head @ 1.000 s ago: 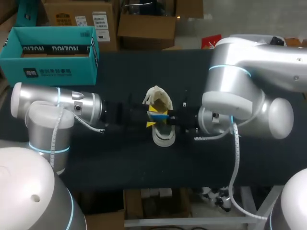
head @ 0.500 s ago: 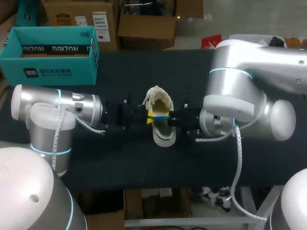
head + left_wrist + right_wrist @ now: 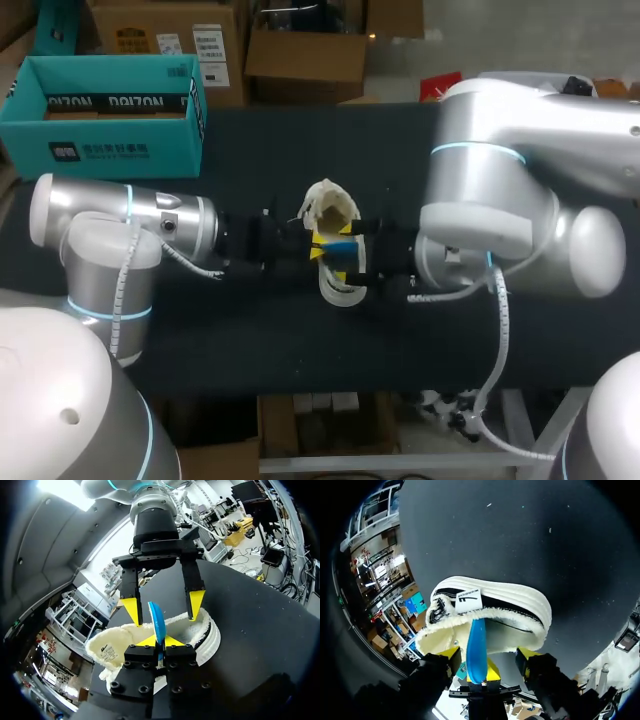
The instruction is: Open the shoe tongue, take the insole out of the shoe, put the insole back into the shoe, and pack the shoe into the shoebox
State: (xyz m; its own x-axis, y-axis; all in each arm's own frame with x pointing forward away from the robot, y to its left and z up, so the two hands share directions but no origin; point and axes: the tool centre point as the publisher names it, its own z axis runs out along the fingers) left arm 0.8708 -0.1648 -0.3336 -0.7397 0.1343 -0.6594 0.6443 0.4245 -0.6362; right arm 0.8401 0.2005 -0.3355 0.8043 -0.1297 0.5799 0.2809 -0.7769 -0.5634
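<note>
A cream shoe point(image 3: 331, 207) lies in the middle of the black table, and a blue insole point(image 3: 338, 245) stands on edge out of its opening. My left gripper point(image 3: 317, 250) comes in from the left and is shut on the insole point(image 3: 158, 621); its yellow tips pinch the insole's lower edge. Facing it, my right gripper point(image 3: 164, 607) is open, with one yellow tip on each side of the insole and neither touching it. In the right wrist view the insole point(image 3: 476, 647) rises between my right gripper's point(image 3: 488, 655) spread fingers, ahead of the shoe point(image 3: 495, 615).
A teal shoebox point(image 3: 100, 150) stands open at the table's back left corner. Both arms meet over the shoe in the middle. Bare black tabletop point(image 3: 300, 150) lies between the shoe and the box, and in front of the shoe.
My left gripper closed on the insole. Then my right gripper opened and let go of it. The shoe and insole have hardly moved.
</note>
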